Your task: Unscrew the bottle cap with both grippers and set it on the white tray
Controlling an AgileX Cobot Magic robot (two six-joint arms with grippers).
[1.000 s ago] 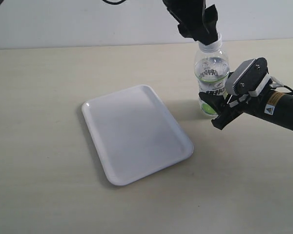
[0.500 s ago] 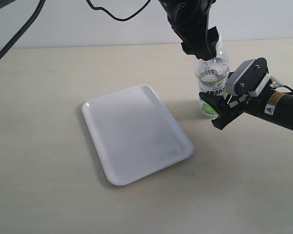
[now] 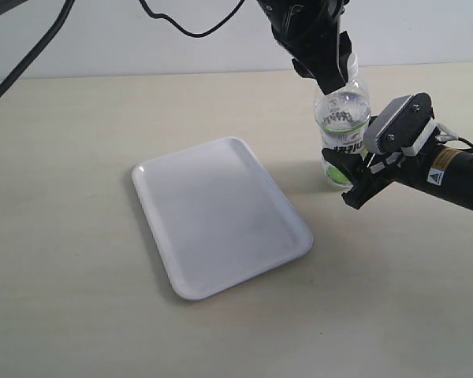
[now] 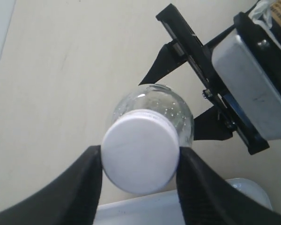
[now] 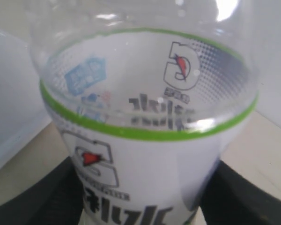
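The left pincer (image 4: 139,161) is pinching the bottle cap (image 4: 140,157). In the left wrist view its two black fingers (image 4: 84,187) press against opposite sides of the round white cap, which sits on the neck of the bottle (image 4: 178,115). In the exterior view the left pincer (image 3: 339,69) reaches down from 12 o'clock onto the top of the bottle (image 3: 343,126) and hides most of the cap.

The right pincer (image 3: 343,175) is closed around the lower body of the same bottle and comes in from 4 o'clock. Its black fingers sit on either side of the label, with a grey plate (image 3: 394,126) on its upper side and a small warning sticker (image 3: 436,176) further back on the arm. In the right wrist view the right pincer (image 5: 145,201) shows as dark fingers (image 5: 42,197) on both sides of the bottle (image 5: 145,154). The clear plastic, a green band and dark Korean lettering fill that view.

The bottle stands upright on the pale beige surface (image 3: 79,157). The white tray (image 3: 221,216) lies flat on this surface at about 8 o'clock from the bottle, near it but not touching. A black cable (image 3: 181,27) hangs at the 12 o'clock edge of the exterior view.
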